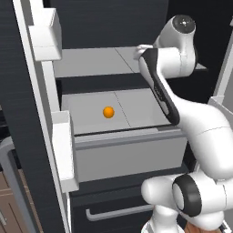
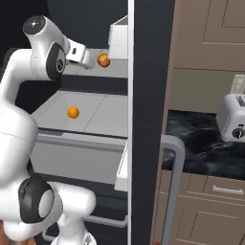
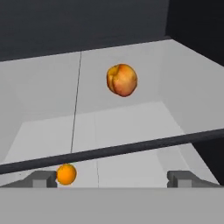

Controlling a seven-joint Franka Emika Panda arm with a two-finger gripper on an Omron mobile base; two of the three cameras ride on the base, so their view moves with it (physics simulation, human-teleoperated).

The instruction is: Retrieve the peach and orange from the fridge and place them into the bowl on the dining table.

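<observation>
fridge (image 1: 27, 113) stands with its doors swung wide, grey-white shelves inside holding a peach and an orange. arm reaches toward the upper shelf (image 1: 91, 61), its gripper (image 3: 111, 177) spread wide and holding nothing, tips at five and seven o'clock in the hand view. peach (image 3: 122, 80) lies on that upper shelf at twelve o'clock from the gripper, apart from it. orange (image 1: 108, 112) rests alone on the lower shelf (image 1: 136, 107), below the peach.
</observation>
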